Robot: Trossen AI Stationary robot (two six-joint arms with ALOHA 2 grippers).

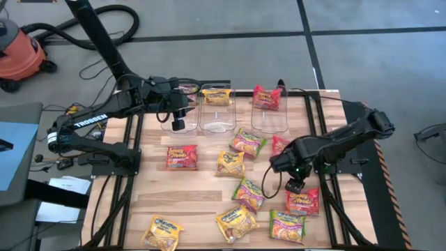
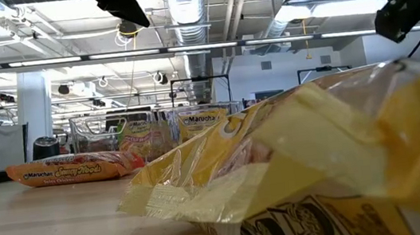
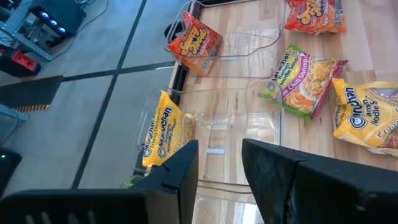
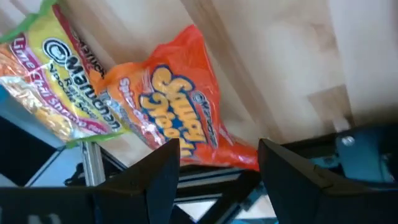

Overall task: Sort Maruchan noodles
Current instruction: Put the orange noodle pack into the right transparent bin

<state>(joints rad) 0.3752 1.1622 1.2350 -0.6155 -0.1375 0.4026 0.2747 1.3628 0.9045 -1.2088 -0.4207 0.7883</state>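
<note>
The right end effector is hovering with fingers partly open and empty over a red-orange noodle packet near the bench's right edge. The left end effector, partly open and empty, is hanging above the clear bins at the far edge, where other packets are standing.

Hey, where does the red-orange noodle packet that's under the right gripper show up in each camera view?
High view: red-orange packet near the table's right edge, below the right gripper.
Low view: cannot tell; a yellow packet fills the foreground.
Left wrist view: not in it.
Right wrist view: red-orange packet just beyond the open fingers.
Shared landmark: the neighbouring green packet.
</note>
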